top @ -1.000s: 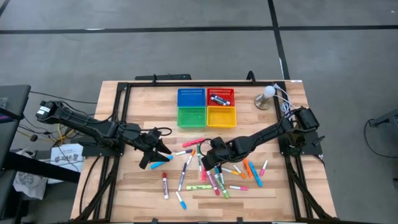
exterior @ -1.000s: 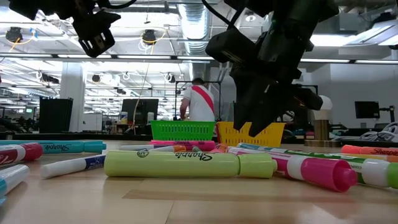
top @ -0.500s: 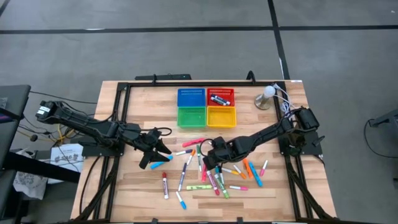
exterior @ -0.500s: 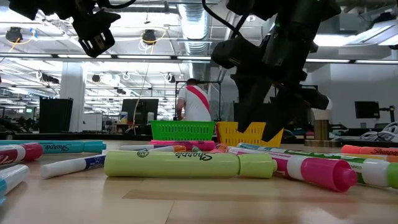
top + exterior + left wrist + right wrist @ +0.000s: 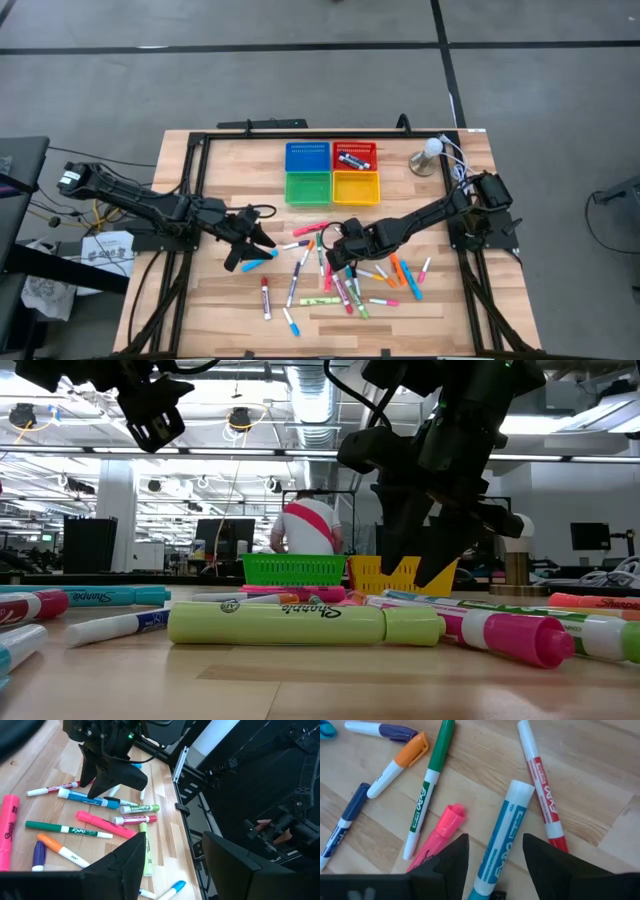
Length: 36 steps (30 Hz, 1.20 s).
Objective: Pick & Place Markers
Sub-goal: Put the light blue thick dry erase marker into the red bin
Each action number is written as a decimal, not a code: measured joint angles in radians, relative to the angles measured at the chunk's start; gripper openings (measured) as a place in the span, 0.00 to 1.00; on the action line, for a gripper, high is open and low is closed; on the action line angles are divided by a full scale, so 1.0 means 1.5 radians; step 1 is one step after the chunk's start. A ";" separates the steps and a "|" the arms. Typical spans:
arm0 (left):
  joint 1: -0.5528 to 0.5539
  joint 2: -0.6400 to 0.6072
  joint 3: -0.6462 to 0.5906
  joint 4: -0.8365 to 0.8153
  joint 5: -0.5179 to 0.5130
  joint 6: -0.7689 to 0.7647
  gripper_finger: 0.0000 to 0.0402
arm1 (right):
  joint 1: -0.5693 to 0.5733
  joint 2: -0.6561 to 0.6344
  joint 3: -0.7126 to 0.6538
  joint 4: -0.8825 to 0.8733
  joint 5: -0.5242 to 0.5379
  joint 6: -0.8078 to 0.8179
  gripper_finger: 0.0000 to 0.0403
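Several markers [image 5: 345, 282] in many colours lie flat and scattered on the wooden table's near half. My right gripper [image 5: 340, 262] points steeply down over the pile and is open. In the right wrist view its fingers [image 5: 495, 838] stand on either side of a white marker with a light blue label [image 5: 509, 817], which lies on the table. I cannot tell whether they touch it. My left gripper [image 5: 250, 254] hovers open above the table's left part, with nothing between its fingers [image 5: 175, 835]. A light blue marker [image 5: 262, 264] lies just beside it.
Four square trays stand at the far middle: blue [image 5: 307, 157], red [image 5: 368, 148] with a marker inside, green [image 5: 308, 187], yellow [image 5: 356, 186]. A white ball on a round stand [image 5: 430, 153] is at the far right. A black frame [image 5: 190, 200] runs along the table's edges.
My right gripper has stayed over the marker pile, and its fingers have spread a little wider. My left arm has kept still. No marker has moved.
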 joint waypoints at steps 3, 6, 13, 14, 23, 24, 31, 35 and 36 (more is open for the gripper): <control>0.005 0.000 0.000 0.000 -0.001 0.000 0.48 | 0.000 0.000 0.000 0.000 0.000 0.000 0.41; 0.004 0.000 0.000 0.000 0.000 0.002 0.48 | 0.000 0.000 0.000 0.000 0.000 0.000 0.40; 0.004 0.000 0.000 0.000 -0.001 0.002 0.48 | 0.000 0.001 0.000 0.000 0.001 0.000 0.37; 0.004 0.000 0.000 0.000 0.000 0.002 0.48 | 0.000 0.001 0.000 0.000 0.001 0.000 0.37; 0.004 0.000 0.000 -0.001 0.000 0.002 0.48 | 0.000 0.001 0.000 0.006 0.001 -0.001 0.39; 0.004 0.000 0.000 -0.002 0.000 0.002 0.48 | 0.000 0.001 0.000 0.006 0.001 -0.001 0.40; 0.004 0.000 0.000 -0.002 0.000 0.002 0.48 | 0.000 0.001 0.000 0.026 0.005 -0.017 0.41; 0.004 0.000 0.000 -0.002 0.000 0.002 0.48 | 0.000 0.001 -0.004 0.026 0.022 -0.018 0.40; 0.004 0.000 0.000 -0.002 0.000 0.002 0.48 | 0.000 0.001 -0.007 0.026 0.021 -0.018 0.40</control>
